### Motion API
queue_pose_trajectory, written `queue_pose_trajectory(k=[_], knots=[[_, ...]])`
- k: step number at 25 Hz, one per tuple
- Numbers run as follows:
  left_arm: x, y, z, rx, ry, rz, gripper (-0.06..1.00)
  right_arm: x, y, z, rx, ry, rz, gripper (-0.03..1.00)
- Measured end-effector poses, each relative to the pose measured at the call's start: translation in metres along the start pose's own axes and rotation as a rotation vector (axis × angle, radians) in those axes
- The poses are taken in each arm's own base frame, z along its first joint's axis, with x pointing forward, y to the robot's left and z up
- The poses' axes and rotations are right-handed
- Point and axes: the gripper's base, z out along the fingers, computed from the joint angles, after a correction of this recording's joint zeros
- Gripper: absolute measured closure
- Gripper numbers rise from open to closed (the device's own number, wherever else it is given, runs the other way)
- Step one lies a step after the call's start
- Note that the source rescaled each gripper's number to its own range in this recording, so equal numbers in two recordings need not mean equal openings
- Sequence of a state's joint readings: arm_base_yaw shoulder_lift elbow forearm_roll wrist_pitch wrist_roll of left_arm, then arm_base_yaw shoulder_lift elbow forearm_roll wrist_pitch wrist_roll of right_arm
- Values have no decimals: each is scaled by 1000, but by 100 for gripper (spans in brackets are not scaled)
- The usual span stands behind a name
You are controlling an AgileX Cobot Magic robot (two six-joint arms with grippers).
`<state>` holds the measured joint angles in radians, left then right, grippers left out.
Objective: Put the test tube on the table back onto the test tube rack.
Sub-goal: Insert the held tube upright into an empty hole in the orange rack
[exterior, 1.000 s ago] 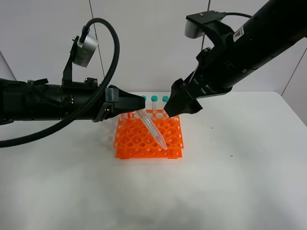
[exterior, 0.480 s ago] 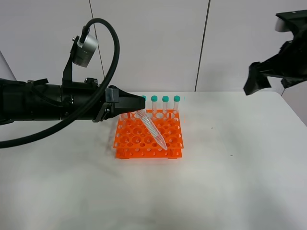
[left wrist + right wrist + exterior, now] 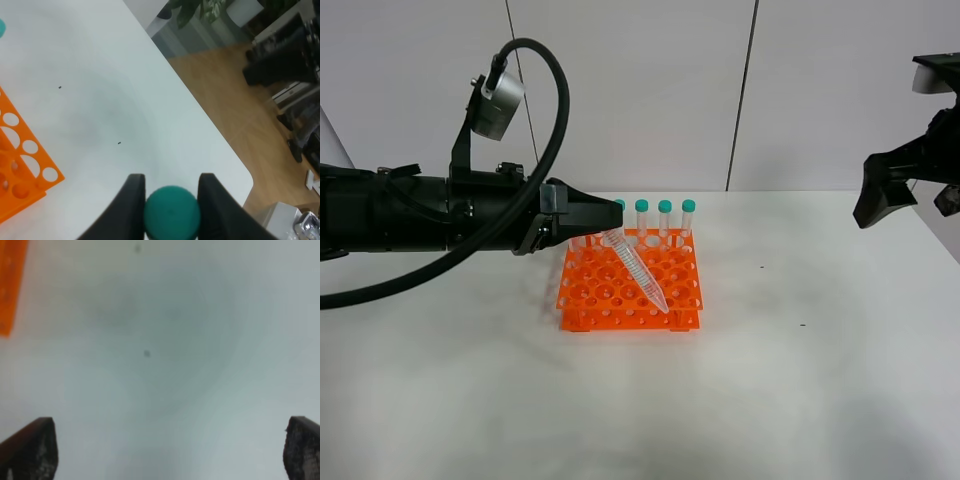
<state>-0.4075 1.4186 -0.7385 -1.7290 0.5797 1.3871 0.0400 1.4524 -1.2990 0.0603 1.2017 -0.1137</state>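
Left gripper (image 3: pixel 172 195) pinched the test tube (image 3: pixel 638 270) by its teal cap. Tube slanted, tip toward 5 o'clock over the test tube rack (image 3: pixel 590 300), near row, contact unclear. Doing it well likely meant righting the tube, centring it over a free hole, lowering straight. Right gripper (image 3: pixel 895 185), spread wide, hung at 3 o'clock above the table (image 3: pixel 770 380).

Desk (image 3: pixel 800 380): carries the test tube rack (image 3: pixel 610 292), left of centre.
Standing tubes (image 3: pixel 665 214): in the rack's back row.
Test tube (image 3: pixel 638 270): tilted over the rack — cap end in the left pincer (image 3: pixel 605 225), tip toward the front right.
Right pincer (image 3: pixel 895 190): far right — well apart from the rack.
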Motion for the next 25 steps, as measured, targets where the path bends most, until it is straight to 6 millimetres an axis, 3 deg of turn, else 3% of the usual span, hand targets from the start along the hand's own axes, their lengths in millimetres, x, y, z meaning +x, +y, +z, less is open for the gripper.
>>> queue_pose_trajectory(k=[5, 8, 12, 14, 18, 23, 25], knots=[[0, 0, 0, 0, 0, 0, 94, 5, 1, -8, -1, -11, 0, -3], [0, 0, 0, 1, 0, 0, 94, 23, 4, -23, -3, -49, 0, -3], [0, 0, 0, 1, 0, 0, 94, 74, 9, -31, -3, -58, -1, -3], [0, 0, 0, 1, 0, 0, 94, 110, 13, -34, -1, -73, -3, -3], [0, 0, 0, 1, 0, 0, 94, 173, 18, -24, 7, -149, -5, -3], [0, 0, 0, 1, 0, 0, 94, 228, 22, -13, 30, -391, -2, -3], [0, 0, 0, 1, 0, 0, 94, 241, 23, -21, 43, -498, -1, -3]])
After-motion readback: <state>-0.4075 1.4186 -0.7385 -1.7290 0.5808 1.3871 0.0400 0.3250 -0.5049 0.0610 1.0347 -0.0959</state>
